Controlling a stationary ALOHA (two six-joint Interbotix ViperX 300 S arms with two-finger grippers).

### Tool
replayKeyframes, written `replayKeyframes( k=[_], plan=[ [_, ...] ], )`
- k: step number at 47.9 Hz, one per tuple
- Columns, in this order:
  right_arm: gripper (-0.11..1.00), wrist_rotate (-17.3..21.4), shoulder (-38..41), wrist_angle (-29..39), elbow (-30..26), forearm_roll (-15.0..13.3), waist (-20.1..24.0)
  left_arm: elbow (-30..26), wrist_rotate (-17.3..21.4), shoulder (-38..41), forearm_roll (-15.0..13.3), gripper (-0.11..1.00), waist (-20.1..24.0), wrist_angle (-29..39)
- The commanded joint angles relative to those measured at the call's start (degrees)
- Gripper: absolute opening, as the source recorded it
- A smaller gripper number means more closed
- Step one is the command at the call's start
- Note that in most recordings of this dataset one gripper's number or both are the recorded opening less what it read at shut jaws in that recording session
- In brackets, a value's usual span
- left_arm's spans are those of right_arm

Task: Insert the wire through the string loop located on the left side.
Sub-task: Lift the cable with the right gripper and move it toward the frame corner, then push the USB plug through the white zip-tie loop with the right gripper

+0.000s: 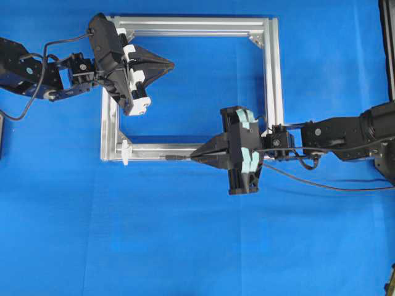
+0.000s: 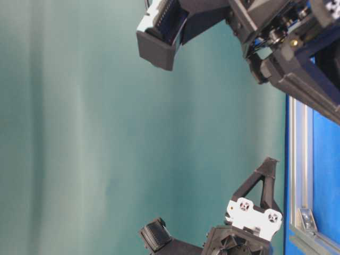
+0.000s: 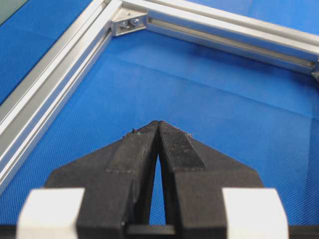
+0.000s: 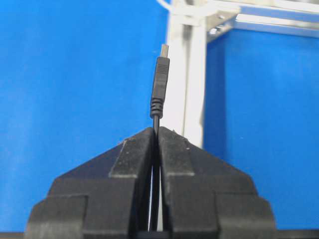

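My right gripper (image 1: pixel 194 158) is shut on the wire (image 1: pixel 176 158), just behind its small plug. The plug (image 4: pixel 160 84) sticks out past the fingertips toward the left, level with the frame's near rail. The string loop (image 1: pixel 125 152) is a small white tie at the near left corner of the silver frame (image 1: pixel 274 80), a short way beyond the plug tip; in the right wrist view it shows at the top edge (image 4: pixel 174 7). The wire's slack (image 1: pixel 321 184) trails off to the right. My left gripper (image 1: pixel 171 62) is shut and empty, hovering inside the frame's far left part (image 3: pixel 158 123).
The square aluminium frame (image 3: pixel 50 84) lies flat on the blue cloth, with corner brackets (image 3: pixel 128 23) inside its corners. The left arm's body (image 1: pixel 114 58) hangs over the frame's left rail. A dark object sits at the table's far right edge (image 1: pixel 387 37).
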Motion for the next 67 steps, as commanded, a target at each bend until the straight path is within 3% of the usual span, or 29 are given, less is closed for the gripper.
replayKeyframes(
  k=[1,19,44,67],
  plan=[
    [0.01,-0.18,-1.85,-0.26,-0.44,-0.18,-0.70,-0.44,-0.09,-1.85,0.09,0.00,-0.09,-0.18],
    [0.01,-0.18,-1.14,-0.18,-1.67,-0.18,-0.44,-0.53,0.00,-1.85,0.09,0.00,-0.09,-0.18],
    [0.01,-0.26,5.36,3.52,-11.51,-0.18,-0.09,-0.44,0.00,-1.85,0.18,0.00,-0.09,-0.18],
    [0.00,-0.26,5.54,3.60,-11.78,-0.18,-0.09,-0.26,0.00,-1.93,0.18,0.00,-0.09,-0.18]
  ],
)
